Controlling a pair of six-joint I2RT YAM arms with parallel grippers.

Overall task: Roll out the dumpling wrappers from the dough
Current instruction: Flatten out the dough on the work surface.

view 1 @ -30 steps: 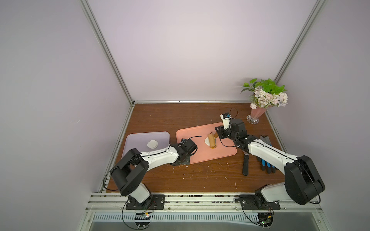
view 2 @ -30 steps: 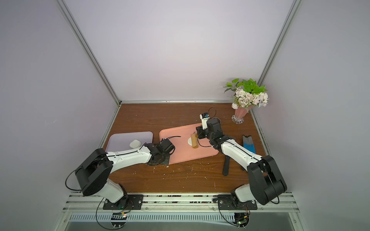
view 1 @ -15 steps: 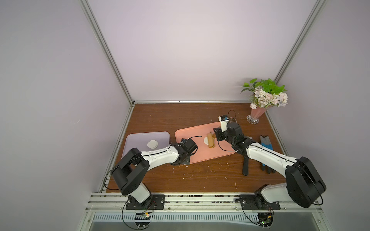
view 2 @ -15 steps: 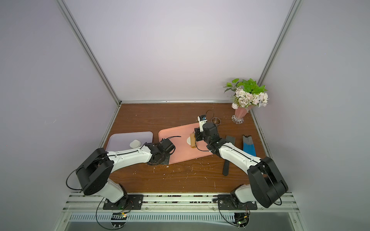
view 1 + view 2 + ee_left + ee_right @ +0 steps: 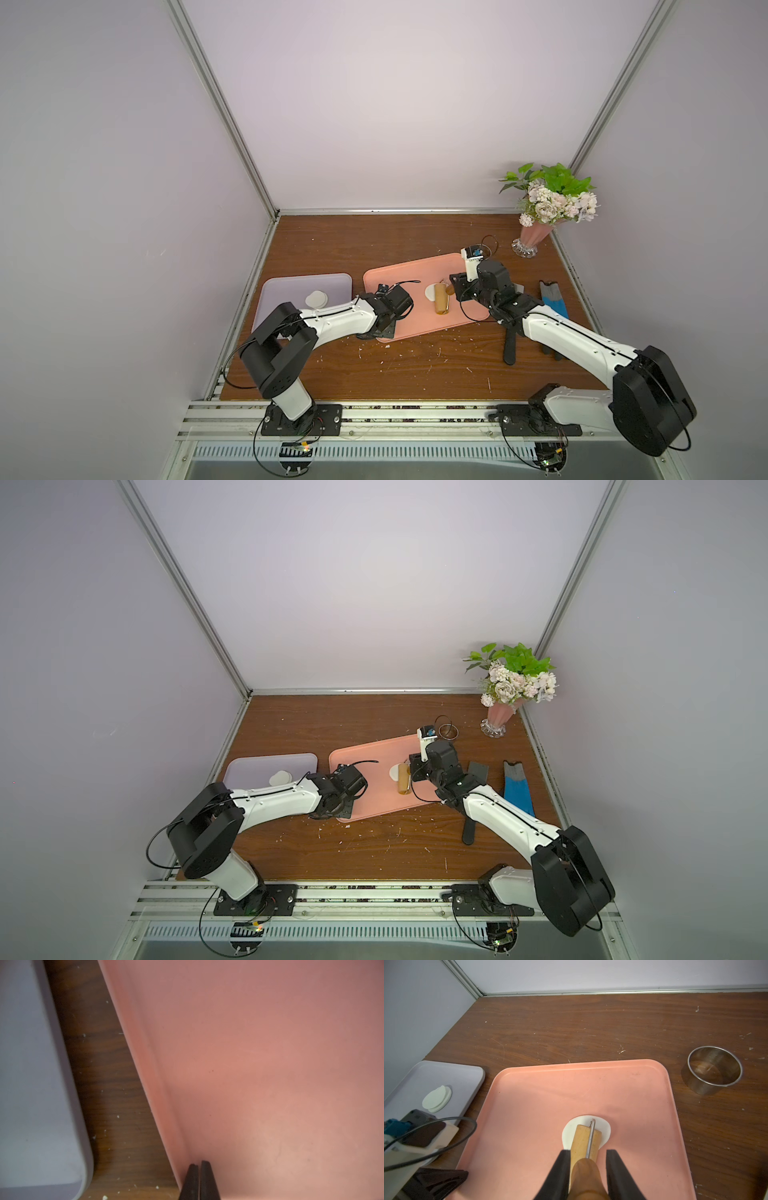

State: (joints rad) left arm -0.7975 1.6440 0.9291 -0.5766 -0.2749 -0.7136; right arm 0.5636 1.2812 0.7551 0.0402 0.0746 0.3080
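Dough (image 5: 606,1131), smooth white oval, lies under tan wooden roller (image 5: 583,1140).

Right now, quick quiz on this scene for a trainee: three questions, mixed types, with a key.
1. True or false: the right tool grips the roller, which lies on the dough on the pink tray.
2. Fill in: the left tool has its jaws ___ , with its tip at the pink tray's rim.
3. Pick one: the finished wrappers lie
A. on the pink tray
B. on the lilac tray
C. in the left tool

Key: 1 true; 2 shut; 3 B.
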